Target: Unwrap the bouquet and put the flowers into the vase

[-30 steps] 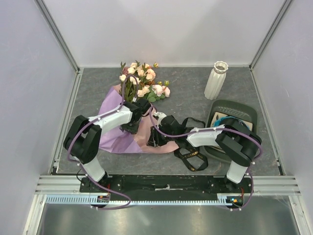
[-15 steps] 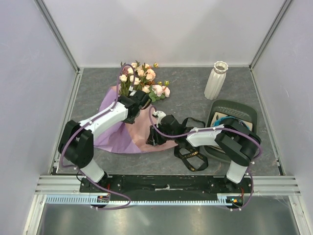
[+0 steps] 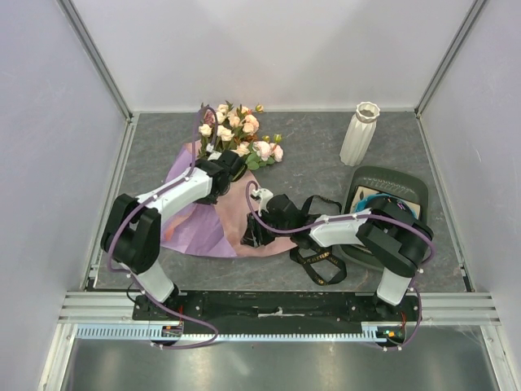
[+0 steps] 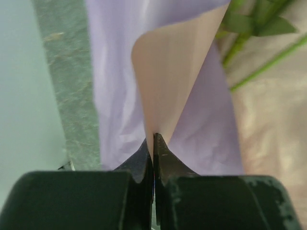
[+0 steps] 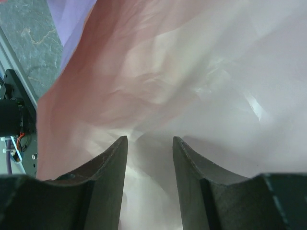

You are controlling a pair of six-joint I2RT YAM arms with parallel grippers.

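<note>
One bouquet [image 3: 238, 137], one vase [image 3: 359, 133]; left hand [image 4: 153, 142] clenched on its paper [image 4: 175, 76], right hand [image 5: 149, 155] released.

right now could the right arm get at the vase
Probably yes. The vase stands upright at the far right, on the right arm's side, with only the low dark tray before it. The right tool is over the wrapping paper, jaws open.

Bouquet [image 3: 242, 135] well left of vase [image 3: 359, 134]
</note>
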